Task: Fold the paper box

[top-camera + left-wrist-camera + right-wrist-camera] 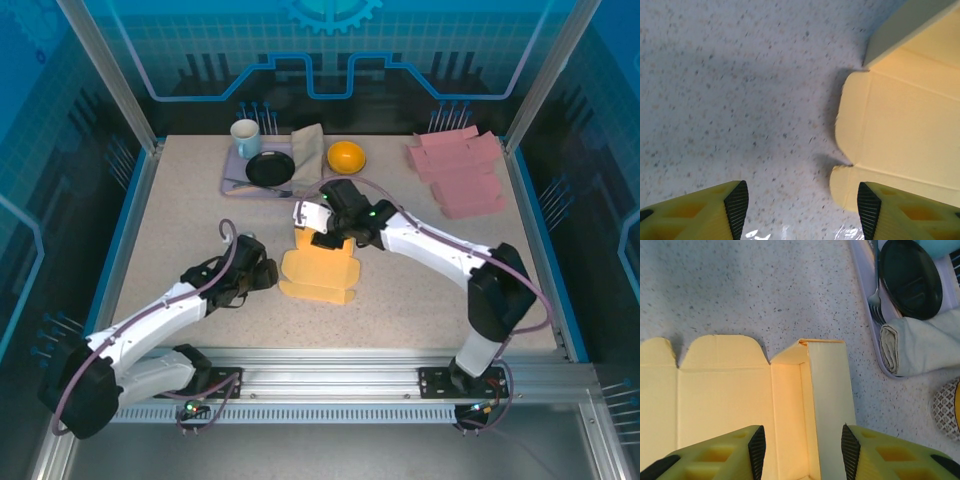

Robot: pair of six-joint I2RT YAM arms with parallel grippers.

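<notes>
**Part-folded yellow box at the centre of the table, a gripper on each side.**
The left gripper hangs open over bare table just left of the box's rounded edge (nothing sits between its fingers). The right gripper is at the box's far end, jaws apart astride a raised side wall; whether they touch it cannot be told. A tray sits at the far edge.

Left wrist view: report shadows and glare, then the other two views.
Left wrist view: soft dark shadow on the table beside the paper box flaps, white glare near the left gripper; right wrist view: the box's inner fold glows orange, detail sharp; top external view: even light.
</notes>
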